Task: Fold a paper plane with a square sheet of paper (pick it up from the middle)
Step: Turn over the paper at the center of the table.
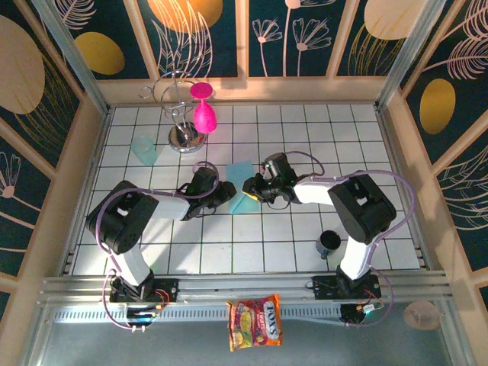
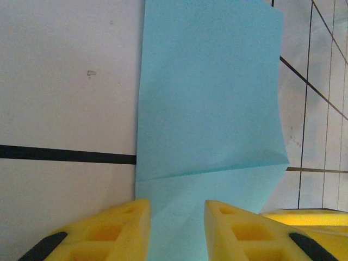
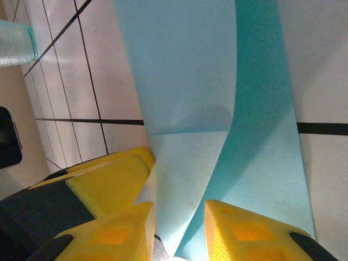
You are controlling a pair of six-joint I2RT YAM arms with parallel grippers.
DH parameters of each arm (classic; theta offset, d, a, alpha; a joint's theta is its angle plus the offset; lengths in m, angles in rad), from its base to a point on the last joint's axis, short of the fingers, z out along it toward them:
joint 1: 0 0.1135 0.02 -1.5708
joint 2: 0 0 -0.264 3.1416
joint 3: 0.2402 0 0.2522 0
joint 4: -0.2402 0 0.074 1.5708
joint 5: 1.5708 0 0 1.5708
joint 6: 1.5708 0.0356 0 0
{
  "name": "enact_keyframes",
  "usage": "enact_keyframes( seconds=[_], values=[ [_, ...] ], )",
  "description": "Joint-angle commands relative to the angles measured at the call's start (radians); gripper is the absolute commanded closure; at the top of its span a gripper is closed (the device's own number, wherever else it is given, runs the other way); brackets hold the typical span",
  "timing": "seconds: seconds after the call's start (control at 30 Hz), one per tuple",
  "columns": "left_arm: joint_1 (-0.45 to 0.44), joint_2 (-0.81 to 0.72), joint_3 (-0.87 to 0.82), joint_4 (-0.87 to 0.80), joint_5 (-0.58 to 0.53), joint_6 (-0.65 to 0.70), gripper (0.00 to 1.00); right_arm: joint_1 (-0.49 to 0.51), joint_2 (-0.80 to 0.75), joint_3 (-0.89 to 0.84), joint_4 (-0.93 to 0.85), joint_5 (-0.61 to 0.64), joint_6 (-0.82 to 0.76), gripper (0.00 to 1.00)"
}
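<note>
The white gridded table (image 1: 252,245) carried a teal cup (image 1: 143,149), a metal stand (image 1: 185,139), a dark mug (image 1: 329,244) and the creased square sheet of paper (image 1: 239,172)

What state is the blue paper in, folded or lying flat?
Partly folded: the blue paper has a flap raised off its lower layer, and a crease runs across it in both wrist views.

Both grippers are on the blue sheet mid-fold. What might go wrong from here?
The left gripper and right gripper crowd the square sheet of paper almost nose to nose; a small inward move may knock fingers together.
In the right wrist view one flap stands up curved, not pressed flat; it may spring back or crease crooked.
Both jaws stand parted around the sheet; closing and pulling apart could tear it.
</note>
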Motion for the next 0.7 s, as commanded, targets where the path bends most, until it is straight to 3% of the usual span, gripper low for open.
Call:
enact_keyframes(
  seconds=[0.0,0.33,0.67],
  values=[
    [0.007,0.000,-0.021,-0.029,0.009,-0.001,0.68,0.011,0.035,0.036,-0.033,0.025,0.016,0.69],
    [0.007,-0.009,-0.021,-0.037,0.004,0.003,0.68,0.016,0.073,0.069,0.008,0.007,0.007,0.71],
    [0.016,-0.072,-0.019,-0.044,0.004,0.002,0.63,0.015,0.080,0.070,0.062,0.021,-0.010,0.89]
  ],
)
